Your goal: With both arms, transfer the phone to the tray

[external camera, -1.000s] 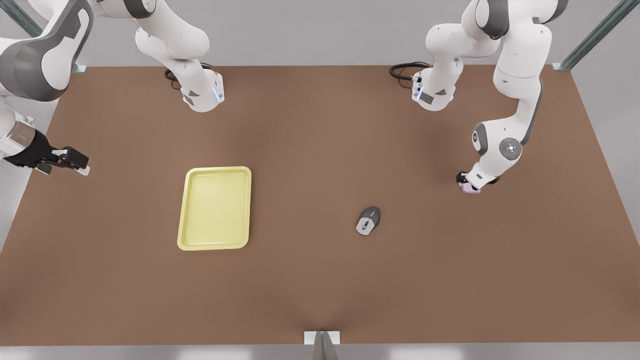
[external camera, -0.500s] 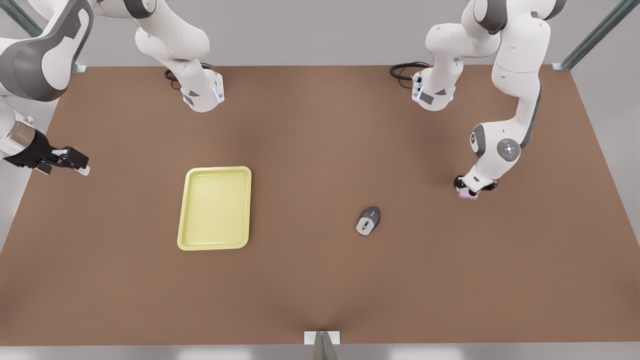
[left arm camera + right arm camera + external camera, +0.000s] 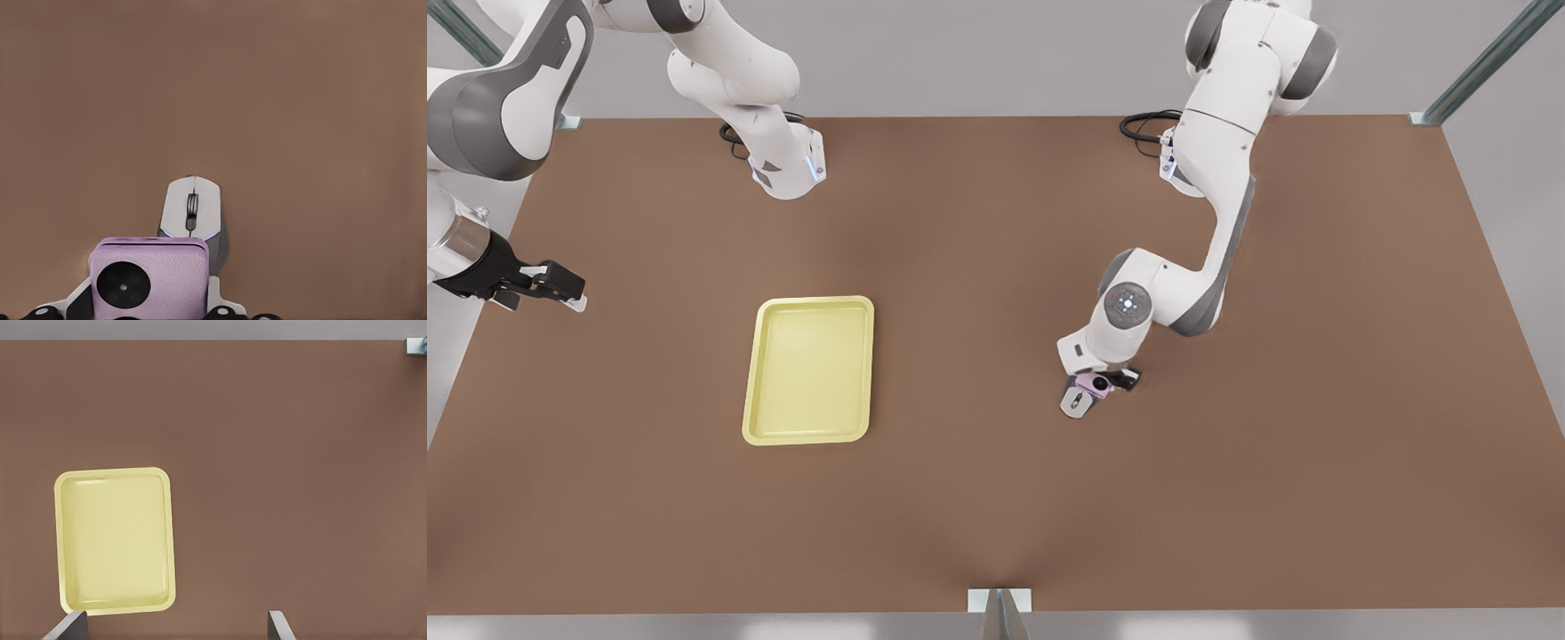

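The left gripper is clamped on the pale pink phone, holding it in the air directly above the grey-and-black computer mouse on the brown table. In the left wrist view the phone sits between the fingers with one black round circle facing the camera, and the mouse lies just beyond it on the table. The pale yellow tray lies flat, well apart from the phone toward the front view's left, with nothing in it. The right gripper waits at the table's edge on the front view's left, its fingers spread wide and holding nothing, looking down on the tray.
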Motion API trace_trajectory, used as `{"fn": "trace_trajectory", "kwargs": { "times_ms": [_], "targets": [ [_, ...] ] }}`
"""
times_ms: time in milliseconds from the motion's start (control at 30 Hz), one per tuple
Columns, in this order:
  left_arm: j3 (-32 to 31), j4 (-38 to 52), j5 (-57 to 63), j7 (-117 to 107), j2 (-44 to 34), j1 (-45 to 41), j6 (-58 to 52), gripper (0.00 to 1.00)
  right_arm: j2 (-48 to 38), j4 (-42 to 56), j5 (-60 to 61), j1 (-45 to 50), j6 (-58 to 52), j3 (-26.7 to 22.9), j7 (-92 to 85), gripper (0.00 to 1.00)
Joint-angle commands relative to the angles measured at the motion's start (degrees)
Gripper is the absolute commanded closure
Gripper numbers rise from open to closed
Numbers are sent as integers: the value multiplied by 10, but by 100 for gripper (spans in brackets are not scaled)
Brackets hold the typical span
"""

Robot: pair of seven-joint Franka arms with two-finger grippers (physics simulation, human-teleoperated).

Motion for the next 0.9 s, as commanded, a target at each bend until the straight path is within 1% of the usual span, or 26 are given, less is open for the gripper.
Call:
{"fn": "trace_trajectory", "kwargs": {
  "times_ms": [0,133,167,233,300,433,500,533,633,700,733,767,800,833,867],
  "targets": [
    [-1,61,-25,-356,32,-35,-122,18,-1,0,0,0,0,0,0,0],
    [-1,189,-38,-416,119,-91,-143,18,-1,0,0,0,0,0,0,0],
    [-2,224,-38,-416,146,-97,-143,18,-1,0,0,0,0,0,0,0],
    [-15,325,-36,-426,220,-107,-143,18,-1,0,0,1,0,1,0,0],
    [-15,399,-36,-440,276,-113,-136,18,-1,0,0,0,0,1,0,0],
    [-13,411,-32,-483,313,-131,-65,16,-1,0,0,0,0,2,-1,0],
    [-12,411,-32,-503,323,-139,-48,15,-1,0,0,0,0,1,-1,0],
    [-11,411,-31,-511,322,-139,-50,0,-1,0,0,0,0,2,-1,0],
    [1,411,-29,-507,291,-138,-103,0,-1,0,-1,0,0,1,0,0],
    [12,411,-31,-459,253,-118,-172,0,-4,2,-2,3,-5,3,0,0],
    [13,401,-35,-365,213,-83,-216,0,-5,3,0,2,-6,22,-4,0],
    [13,394,-44,-283,182,-33,-279,0,-10,1,1,3,-46,32,-3,0],
    [13,394,-58,-159,145,46,-348,0,-11,2,2,3,-77,73,6,0],
    [14,394,-56,-93,115,94,-397,0,-15,0,3,3,-123,98,15,0],
    [16,394,-51,-45,80,146,-454,0,-2,-1,11,10,-101,124,23,0]
  ]
}}
